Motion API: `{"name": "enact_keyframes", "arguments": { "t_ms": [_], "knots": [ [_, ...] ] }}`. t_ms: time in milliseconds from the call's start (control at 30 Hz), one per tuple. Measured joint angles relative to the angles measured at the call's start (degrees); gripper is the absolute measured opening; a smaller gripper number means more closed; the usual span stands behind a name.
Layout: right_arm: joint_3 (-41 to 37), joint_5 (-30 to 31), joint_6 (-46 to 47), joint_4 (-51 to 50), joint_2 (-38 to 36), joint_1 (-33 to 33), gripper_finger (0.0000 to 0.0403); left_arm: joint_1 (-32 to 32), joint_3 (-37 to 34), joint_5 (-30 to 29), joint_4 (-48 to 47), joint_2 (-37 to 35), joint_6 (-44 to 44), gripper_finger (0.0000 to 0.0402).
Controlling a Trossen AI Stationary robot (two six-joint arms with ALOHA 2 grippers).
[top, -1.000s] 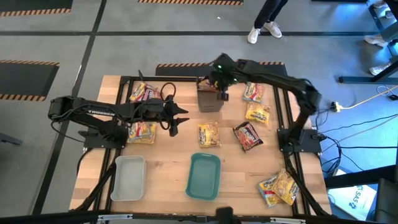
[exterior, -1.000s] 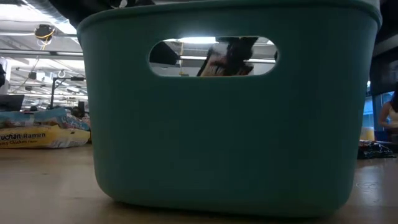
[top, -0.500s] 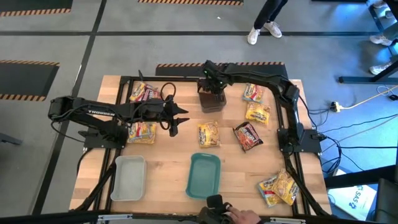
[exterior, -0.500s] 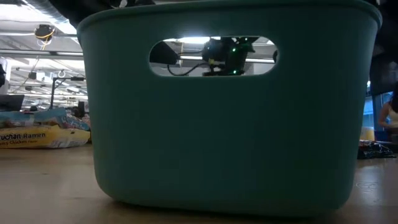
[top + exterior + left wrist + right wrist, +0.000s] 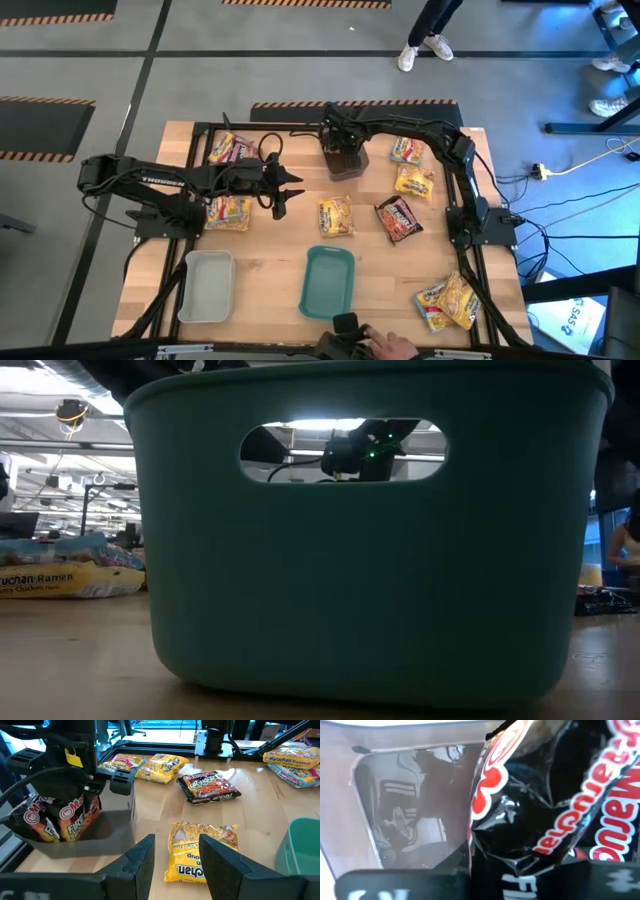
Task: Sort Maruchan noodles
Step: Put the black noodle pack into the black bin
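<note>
Right gripper [image 5: 343,152]: down inside the grey tray [image 5: 342,163] at the table's far middle. Jaw state: cannot tell; a dark packet [image 5: 555,795] fills the wrist view right in front of the jaws, prob. touching them, grasp unclear. Left wrist view shows that gripper above two dark packets [image 5: 60,817] standing upright in the tray.

Left gripper [image 5: 281,190]: hovers over bare table [image 5: 270,250], jaws part-way apart, nothing between them. Fingers [image 5: 137,865] frame a gap.

Items rel. to left jaws:
- Yellow packet [image 5: 200,852], flat, just ahead of the jaws; also [image 5: 336,215].
- Grey tray, ahead and to one side, near.
- Dark packet w/ red print [image 5: 210,786], flat, farther ahead; also [image 5: 399,218].
- Two yellow packets [image 5: 145,766] beyond that, side by side; in high view [image 5: 406,150] and [image 5: 415,184].
- Teal tray [image 5: 329,282], near-side middle of table; its wall [image 5: 360,570] blocks most of the low view.
- White tray [image 5: 206,286], behind the jaws toward the near-left.
- Packet [image 5: 229,211] just beside the left arm; packets [image 5: 231,149] behind it at far-left.

Near-right corner: heap of yellow packets [image 5: 449,300], well apart from both grippers.

Person's hand [image 5: 385,347] at the near table edge; another person's legs [image 5: 428,30] on the floor beyond the table.
</note>
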Motion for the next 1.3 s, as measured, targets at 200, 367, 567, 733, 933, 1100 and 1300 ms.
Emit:
{"name": "enact_keyframes", "arguments": {
  "t_ms": [200,367,567,733,933,1100,1300],
  "knots": [
    [0.0,0.3,2.8,0.7,-0.2,0.0,0.0167,0.0,0.0,0.0,0.0,0.0,0.0,0.0147],
    [0.0,0.7,7.1,-2.9,-3.4,1.1,0.0218,0.0,0.0,0.0,0.0,0.0,0.0,0.0147],
    [0.0,-0.5,13.2,-9.9,-11.8,3.8,0.0233,0.0,0.0,0.0,0.0,0.0,0.0,0.0147],
    [0.0,-4.3,21.3,-16.8,-19.9,6.3,0.0234,0.0,0.0,0.0,0.0,0.0,0.0,0.0147],
    [-3.8,-5.3,31.2,-20.6,-28.8,11.1,0.0234,0.0,0.0,-0.1,0.0,0.0,0.0,0.0147],
    [-13.5,-4.9,38.4,-19.1,-35.7,15.3,0.0234,0.0,0.0,-0.2,0.0,0.0,0.0,0.0147],
    [-30.3,-3.6,48.2,-13.5,-44.9,20.6,0.0234,0.0,0.0,-0.2,0.1,0.0,0.0,0.0147]
  ]
}}
